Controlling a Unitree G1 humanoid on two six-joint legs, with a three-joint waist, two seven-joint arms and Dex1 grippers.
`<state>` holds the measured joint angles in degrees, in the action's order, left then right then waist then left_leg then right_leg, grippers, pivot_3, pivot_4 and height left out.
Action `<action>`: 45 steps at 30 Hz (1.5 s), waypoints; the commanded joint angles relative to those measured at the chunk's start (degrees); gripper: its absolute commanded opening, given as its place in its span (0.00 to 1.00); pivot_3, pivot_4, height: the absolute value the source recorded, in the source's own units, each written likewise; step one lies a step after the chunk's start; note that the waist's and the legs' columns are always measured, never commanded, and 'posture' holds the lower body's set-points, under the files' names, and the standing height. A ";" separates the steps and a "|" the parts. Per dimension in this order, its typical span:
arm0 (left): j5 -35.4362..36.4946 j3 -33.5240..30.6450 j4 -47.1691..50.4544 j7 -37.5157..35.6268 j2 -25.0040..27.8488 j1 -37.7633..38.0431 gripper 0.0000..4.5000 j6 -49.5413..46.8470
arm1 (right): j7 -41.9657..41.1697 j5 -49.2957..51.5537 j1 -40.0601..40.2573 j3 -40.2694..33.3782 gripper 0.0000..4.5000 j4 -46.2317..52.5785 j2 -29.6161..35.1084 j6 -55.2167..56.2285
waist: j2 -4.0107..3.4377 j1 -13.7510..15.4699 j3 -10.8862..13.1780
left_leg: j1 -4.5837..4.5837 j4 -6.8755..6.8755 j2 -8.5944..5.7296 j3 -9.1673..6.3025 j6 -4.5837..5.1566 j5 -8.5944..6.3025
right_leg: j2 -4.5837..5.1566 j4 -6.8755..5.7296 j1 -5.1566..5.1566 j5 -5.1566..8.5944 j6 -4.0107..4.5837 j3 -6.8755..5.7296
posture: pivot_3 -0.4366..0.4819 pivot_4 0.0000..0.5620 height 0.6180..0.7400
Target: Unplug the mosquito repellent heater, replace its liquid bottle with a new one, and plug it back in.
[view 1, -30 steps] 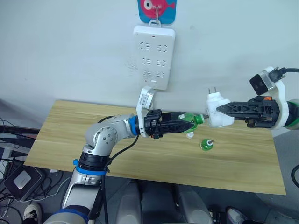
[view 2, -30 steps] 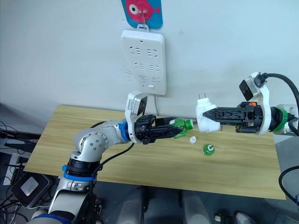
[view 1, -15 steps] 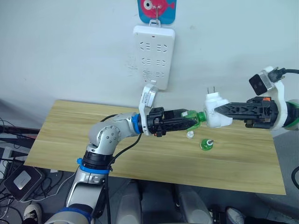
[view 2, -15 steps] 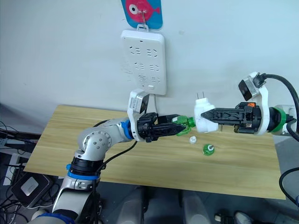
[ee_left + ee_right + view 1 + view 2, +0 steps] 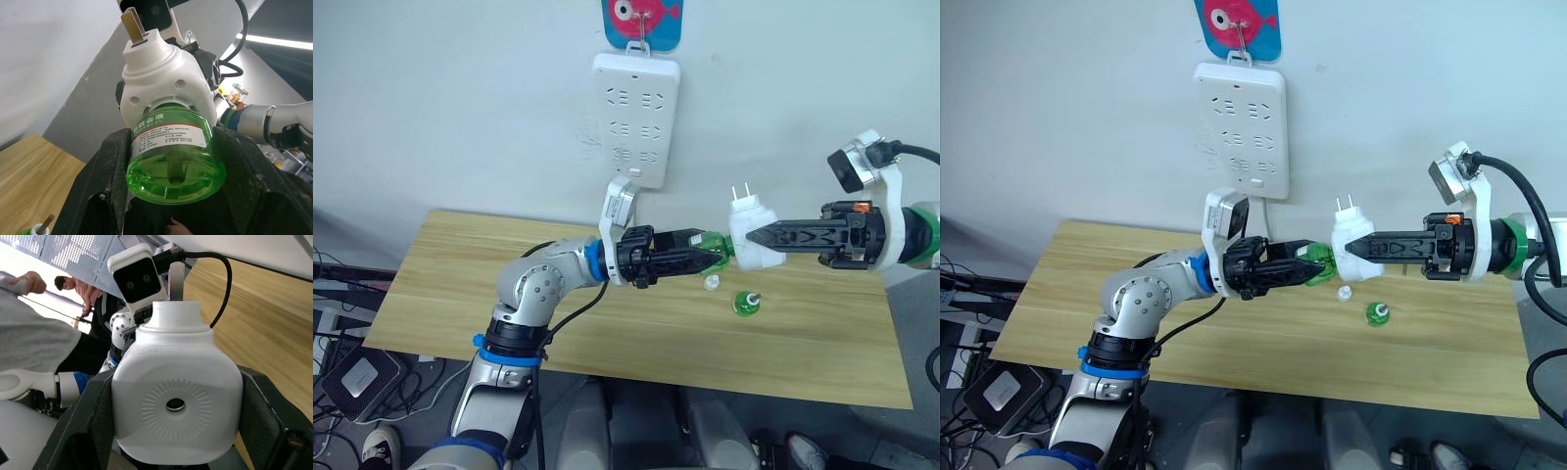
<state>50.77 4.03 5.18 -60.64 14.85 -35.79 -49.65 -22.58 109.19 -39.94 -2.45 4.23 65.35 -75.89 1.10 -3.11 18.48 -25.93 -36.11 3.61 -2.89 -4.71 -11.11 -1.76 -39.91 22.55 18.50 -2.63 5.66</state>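
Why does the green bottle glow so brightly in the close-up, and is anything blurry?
In the left wrist view, light passes through the clear green bottle, so it glows, while the room behind looks soft. In the right wrist view, the mosquito repellent heater is sharp; the person behind is washed out by bright backlight.

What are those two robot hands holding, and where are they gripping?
Left gripper clamps the green liquid bottle by its sides; right gripper clamps the white heater by its body.

Bare tabletop (image 5: pixel 509 294) left and front, old green bottle (image 5: pixel 745 303) and small cap (image 5: pixel 712 282) beneath heater
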 commanded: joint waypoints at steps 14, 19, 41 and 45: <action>-0.88 0.94 1.33 1.35 -1.89 -1.14 0.50 1.20 | -2.60 3.81 1.11 2.09 0.99 6.72 0.03 1.72 | 0.00 0.10 0.00 | -0.01 -0.01 0.00 -0.02 0.00 0.00 | 0.01 -0.01 -0.01 0.00 0.00 -0.02 | 0.38 0.57 1.00; -0.40 0.85 1.18 1.80 -2.07 -1.40 0.50 1.17 | -1.86 3.81 4.42 2.32 0.99 8.02 1.07 2.44 | 0.00 0.08 0.00 | 0.00 -0.01 0.00 -0.01 0.00 0.00 | 0.02 -0.02 -0.01 0.00 0.00 -0.02 | 0.38 0.57 1.00; 4.30 -2.73 2.39 1.57 2.08 -1.89 0.50 -4.94 | -16.20 -33.61 10.63 -1.30 0.54 -2.61 -0.29 7.90 | -0.03 -0.14 0.00 | 0.08 -0.36 0.00 -0.03 0.00 0.00 | 0.01 -0.08 -0.16 0.12 -0.27 -0.01 | 0.38 0.57 1.00; 6.16 -2.83 3.74 1.69 3.04 -1.59 0.50 -6.96 | -18.38 -39.67 4.06 0.43 0.20 -6.34 -6.55 8.51 | -0.03 -0.25 0.00 | 0.07 -0.29 0.00 -0.02 -0.01 0.00 | 0.01 -0.09 -0.13 -0.02 -0.03 -0.01 | 0.39 0.56 1.00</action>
<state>54.38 1.81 5.90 -58.17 17.91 -37.31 -55.99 -39.30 70.76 -34.56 -1.34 -2.05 59.19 -67.83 1.07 -3.36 18.48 -25.86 -36.36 3.64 -2.94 -4.72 -11.10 -1.75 -39.98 22.42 18.48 -2.66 5.61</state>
